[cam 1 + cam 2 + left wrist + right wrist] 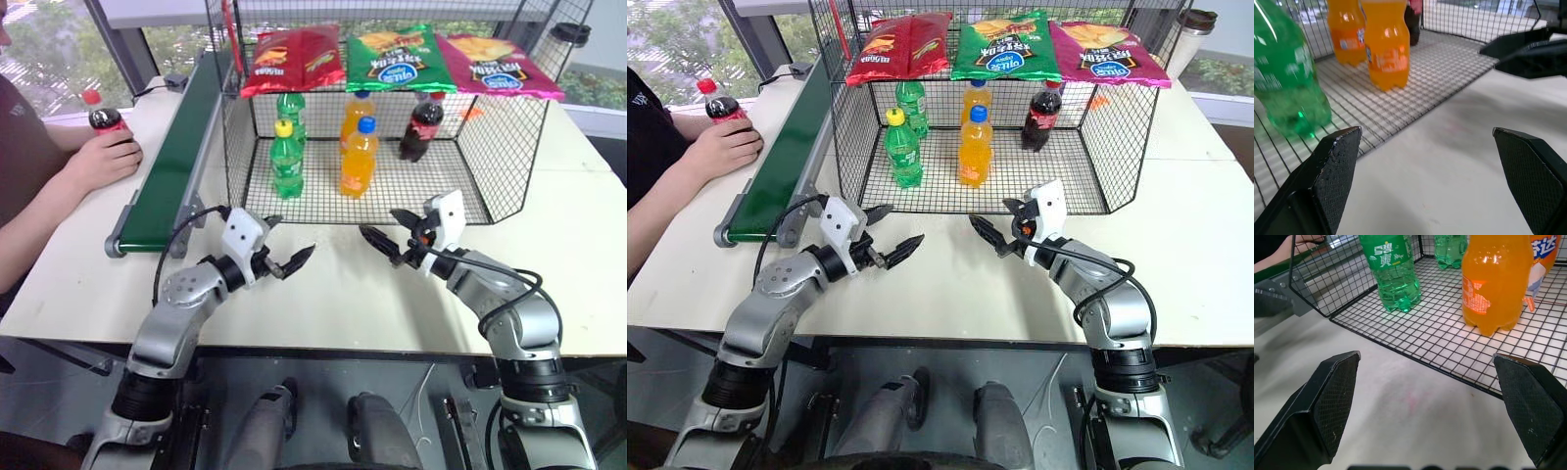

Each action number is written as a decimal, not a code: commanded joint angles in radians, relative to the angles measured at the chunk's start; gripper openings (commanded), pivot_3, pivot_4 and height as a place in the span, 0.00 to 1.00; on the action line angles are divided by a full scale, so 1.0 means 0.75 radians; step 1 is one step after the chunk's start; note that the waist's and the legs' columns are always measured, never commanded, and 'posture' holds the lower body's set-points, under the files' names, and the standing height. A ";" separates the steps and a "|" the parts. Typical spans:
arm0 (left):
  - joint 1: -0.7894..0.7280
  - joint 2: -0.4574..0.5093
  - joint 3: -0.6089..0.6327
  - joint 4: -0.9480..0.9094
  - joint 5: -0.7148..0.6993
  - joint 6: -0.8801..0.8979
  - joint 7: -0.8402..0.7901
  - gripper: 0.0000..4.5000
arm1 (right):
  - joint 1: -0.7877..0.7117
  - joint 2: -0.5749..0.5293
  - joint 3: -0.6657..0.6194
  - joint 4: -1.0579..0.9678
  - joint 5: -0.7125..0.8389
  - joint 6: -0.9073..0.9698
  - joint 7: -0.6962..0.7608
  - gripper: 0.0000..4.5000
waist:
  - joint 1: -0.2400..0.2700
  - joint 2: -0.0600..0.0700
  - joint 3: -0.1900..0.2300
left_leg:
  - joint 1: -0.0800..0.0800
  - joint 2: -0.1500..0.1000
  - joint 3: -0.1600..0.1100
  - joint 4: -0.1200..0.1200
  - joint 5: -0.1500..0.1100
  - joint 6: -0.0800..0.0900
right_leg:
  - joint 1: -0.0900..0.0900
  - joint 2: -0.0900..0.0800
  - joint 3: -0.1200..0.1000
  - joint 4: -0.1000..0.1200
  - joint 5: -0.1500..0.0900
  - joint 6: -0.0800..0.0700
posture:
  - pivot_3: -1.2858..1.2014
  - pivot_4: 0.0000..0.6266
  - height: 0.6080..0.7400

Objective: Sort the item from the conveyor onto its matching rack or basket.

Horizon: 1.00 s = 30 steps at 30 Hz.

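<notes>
Cola bottle (105, 118) with the red cap is what I have to sort, and right now it is held upright at the far left, beyond the conveyor (176, 157), with a person's hand (103, 157) wrapped around it. It is not on the belt yet, so I judge I'm waiting for it.

I expect it to be fairly light but full of liquid, so bottom-heavy and apt to slosh. The plastic wall looks smooth and slightly yielding, so it could slip or twist in a loose grip. I'd take it around the labelled middle, below the shoulder, not by the cap.

My left gripper (284, 257) and right gripper (390, 235) both hover over the bare table in front of the basket (235, 157), fingers spread wide and holding nothing, tips turned toward each other.

The table (323, 294) is pale, flat and smooth, so a bottle set down carelessly could skid. The belt is narrow and runs along the basket's left wall. The mesh floor inside gives uneven footing, and already carries two green bottles (286, 160), two orange ones (359, 159) and a twin cola (421, 127) at the back right. Beside that twin seems the matching spot. Chip bags (402, 59) lie on the shelf above, which limits headroom when reaching in.
</notes>
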 commanded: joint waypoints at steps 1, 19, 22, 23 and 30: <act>-0.001 -0.003 0.046 -0.060 -0.021 -0.012 0.018 1.00 | -0.027 0.009 0.003 -0.019 -0.008 -0.022 -0.004 1.00 | 0.000 0.000 0.000 | 0.000 0.000 0.000 0.000 0.000 0.000 | 0.000 0.000 0.000 0.000 0.000 -0.001 | 0.52 0.24 0.98; 0.016 -0.012 0.047 -0.059 -0.039 0.016 0.036 1.00 | -0.032 0.003 0.032 -0.067 -0.008 -0.006 0.027 1.00 | 0.000 0.000 0.000 | 0.000 0.000 0.000 0.000 0.000 0.000 | 0.000 0.000 0.000 0.000 -0.001 -0.001 | 0.52 0.24 0.98; 0.014 -0.016 0.044 -0.051 -0.026 0.008 0.047 1.00 | -0.034 0.020 0.024 -0.065 -0.014 -0.037 0.017 1.00 | 0.000 0.000 0.000 | 0.000 0.000 0.000 0.000 0.000 0.000 | 0.000 0.000 0.000 0.000 -0.001 -0.001 | 0.52 0.24 0.98; 0.012 -0.017 0.044 -0.048 -0.028 0.012 0.047 1.00 | -0.034 0.021 0.023 -0.064 -0.014 -0.039 0.016 1.00 | -0.001 0.000 0.000 | 0.000 0.000 0.000 0.000 0.000 0.000 | 0.000 0.000 0.000 0.000 -0.001 -0.001 | 0.52 0.24 0.98; 0.015 -0.022 0.041 -0.047 -0.032 0.014 0.046 1.00 | -0.024 0.016 0.026 -0.071 -0.003 -0.017 0.027 1.00 | 0.000 0.000 0.000 | 0.000 0.000 0.000 0.000 0.000 0.000 | 0.000 0.000 0.000 0.000 -0.001 -0.001 | 0.52 0.24 0.98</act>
